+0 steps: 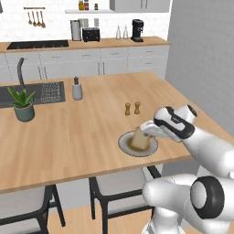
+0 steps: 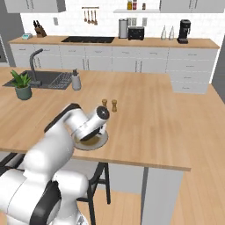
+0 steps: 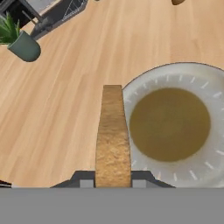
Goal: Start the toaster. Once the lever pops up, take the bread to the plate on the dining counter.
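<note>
My gripper (image 3: 113,181) is shut on the bread (image 3: 113,135), a tan slice seen edge-on, held upright over the left rim of the plate (image 3: 205,74). The plate is grey with a brownish centre and sits near the front edge of the dining counter (image 1: 77,137). In the left base view the bread (image 1: 139,139) stands over the plate (image 1: 153,149) under my gripper (image 1: 143,133). In the right base view my hand covers part of the plate (image 2: 102,141). The black toaster (image 1: 91,34) stands far off on the back worktop, and I see the toaster (image 2: 136,33) there in the right base view too.
Two small shakers (image 1: 132,108) stand just beyond the plate. A potted plant (image 1: 23,105), a soap dispenser (image 1: 77,89) and the sink (image 1: 41,93) are at the counter's left. Chairs (image 1: 116,183) are tucked under the front edge. A black coffee machine (image 1: 137,30) is on the back worktop.
</note>
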